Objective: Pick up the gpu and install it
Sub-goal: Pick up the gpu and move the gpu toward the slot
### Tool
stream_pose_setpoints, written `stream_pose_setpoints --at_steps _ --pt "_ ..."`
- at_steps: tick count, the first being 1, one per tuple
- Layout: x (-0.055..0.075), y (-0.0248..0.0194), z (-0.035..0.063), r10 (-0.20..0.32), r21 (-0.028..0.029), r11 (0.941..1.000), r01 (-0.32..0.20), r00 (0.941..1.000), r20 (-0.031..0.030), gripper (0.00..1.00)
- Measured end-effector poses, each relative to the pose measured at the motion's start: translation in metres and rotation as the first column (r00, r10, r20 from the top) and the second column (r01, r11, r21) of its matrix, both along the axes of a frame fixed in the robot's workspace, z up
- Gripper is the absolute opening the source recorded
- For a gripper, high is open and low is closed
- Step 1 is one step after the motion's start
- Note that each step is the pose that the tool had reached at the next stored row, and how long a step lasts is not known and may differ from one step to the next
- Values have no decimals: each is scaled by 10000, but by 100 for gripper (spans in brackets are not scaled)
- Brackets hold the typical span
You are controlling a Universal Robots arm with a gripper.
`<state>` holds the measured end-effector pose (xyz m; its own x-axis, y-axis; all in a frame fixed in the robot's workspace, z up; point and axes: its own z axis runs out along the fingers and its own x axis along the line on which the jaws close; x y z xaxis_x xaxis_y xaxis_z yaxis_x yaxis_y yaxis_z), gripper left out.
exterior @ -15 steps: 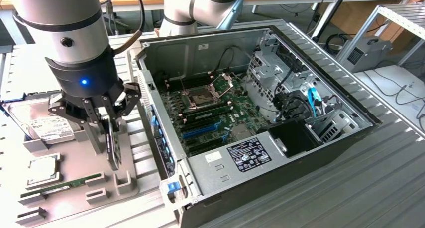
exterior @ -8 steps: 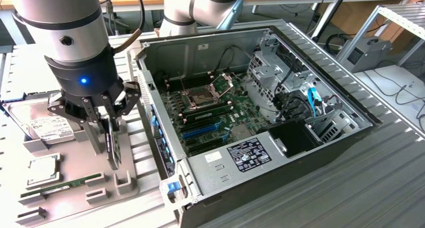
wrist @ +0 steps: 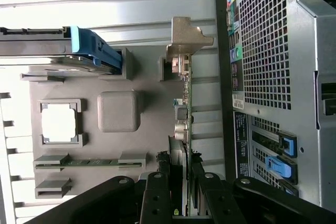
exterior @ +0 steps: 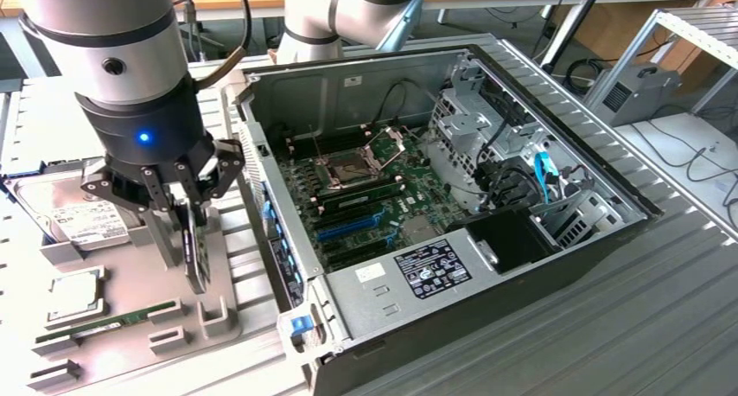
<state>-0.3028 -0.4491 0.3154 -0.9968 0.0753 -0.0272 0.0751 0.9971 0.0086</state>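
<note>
The gpu (exterior: pixel 194 271) stands on edge, thin and dark in the exterior view, at the exterior view's left, beside the open computer case (exterior: pixel 381 284). My gripper (exterior: pixel 187 240) comes down from above and is shut on the gpu's upper part. The card's lower edge sits just over the grey holder plate (exterior: pixel 138 344). In the wrist view the gpu (wrist: pixel 184 108) runs away from the fingers (wrist: pixel 157 187), with its silver end bracket (wrist: pixel 186 38) at the far end. The gripper (wrist: pixel 181 182) has a finger on each side of the card.
On the holder plate lie a hard drive (exterior: pixel 81 219), a CPU (exterior: pixel 75 292) and a memory stick (exterior: pixel 110 320). Inside the case the motherboard (exterior: pixel 381 184) shows blue card slots (exterior: pixel 346 227). The case's perforated rear wall (wrist: pixel 273 51) stands close beside the gpu.
</note>
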Motion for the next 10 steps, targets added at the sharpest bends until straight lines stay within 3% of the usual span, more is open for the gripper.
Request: stream_pose_setpoints --at_steps 10 --pt "0 0 25 0 -1 10000 0 10000 -1 26"
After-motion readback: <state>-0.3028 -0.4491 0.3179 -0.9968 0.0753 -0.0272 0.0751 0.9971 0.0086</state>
